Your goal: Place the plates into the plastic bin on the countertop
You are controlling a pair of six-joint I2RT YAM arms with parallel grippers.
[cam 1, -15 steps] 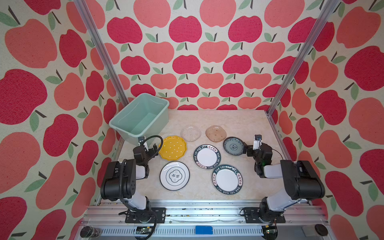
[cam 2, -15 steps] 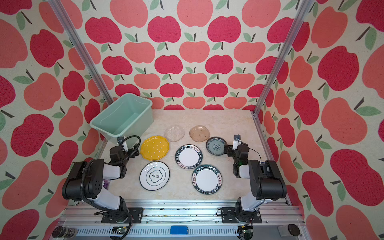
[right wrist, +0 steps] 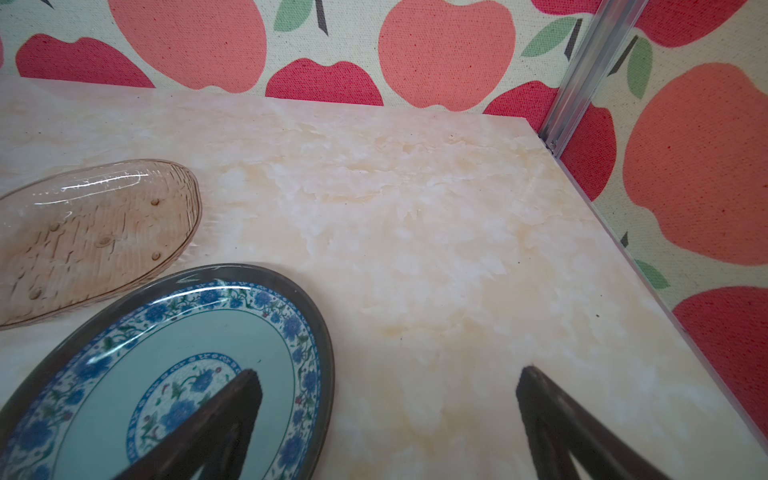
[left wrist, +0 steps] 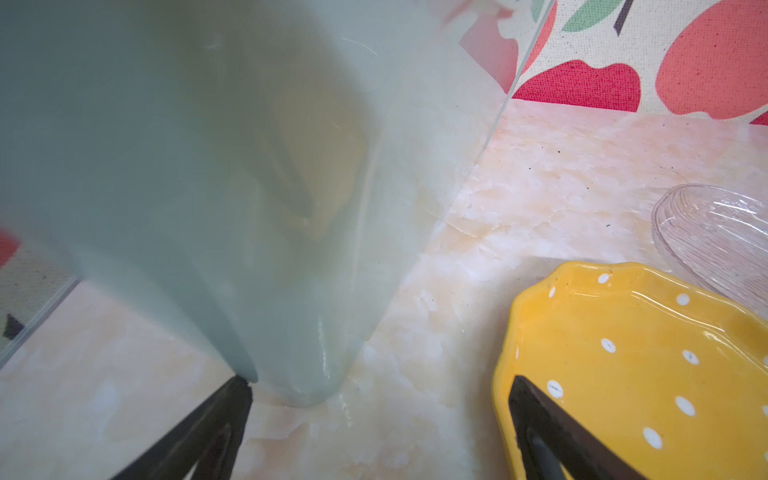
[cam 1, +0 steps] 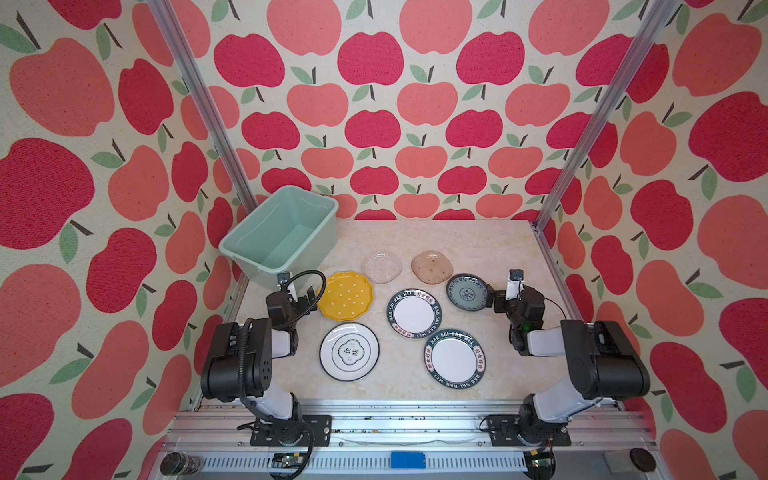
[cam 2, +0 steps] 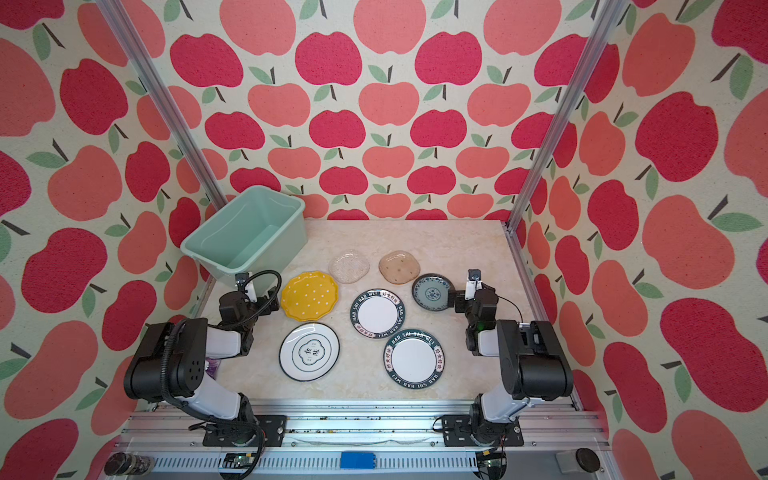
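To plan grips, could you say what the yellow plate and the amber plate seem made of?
The yellow plate: probably glazed ceramic, opaque with glossy highlights along its scalloped rim. The amber plate: likely glass, though clear plastic is possible; the countertop shows through its ribbed body.

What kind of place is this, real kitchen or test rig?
Probably a lab test booth staged as a kitchen counter, not a real kitchen: apple-print walls on bare aluminium rails, a marble-look countertop, and a left arm and right arm bolted at its front edge.
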